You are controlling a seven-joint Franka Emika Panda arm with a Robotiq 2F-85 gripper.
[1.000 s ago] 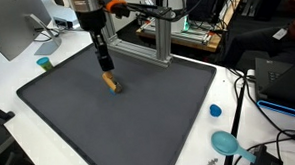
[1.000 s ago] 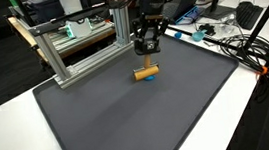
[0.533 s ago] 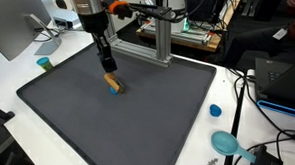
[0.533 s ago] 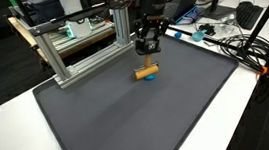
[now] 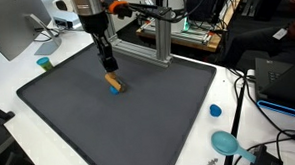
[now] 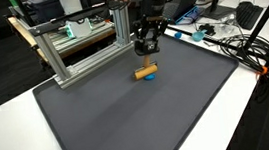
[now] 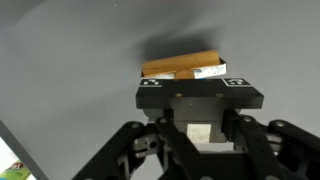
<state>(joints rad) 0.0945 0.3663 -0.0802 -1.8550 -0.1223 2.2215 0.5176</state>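
My gripper [image 5: 110,69] holding roller [image 5: 114,85], over mat [image 5: 139,123], far side, jaws closed on it.

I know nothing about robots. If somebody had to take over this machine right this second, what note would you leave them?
The gripper is holding the wooden roller. It is closed on the roller.
The wooden roller is held over the dark mat, not far from the metal frame. The wrist view shows it in the gripper.
Done: the gripper has hold of the roller.
Left: the roller is not put down.
Aside: a blue cap lies off the mat.
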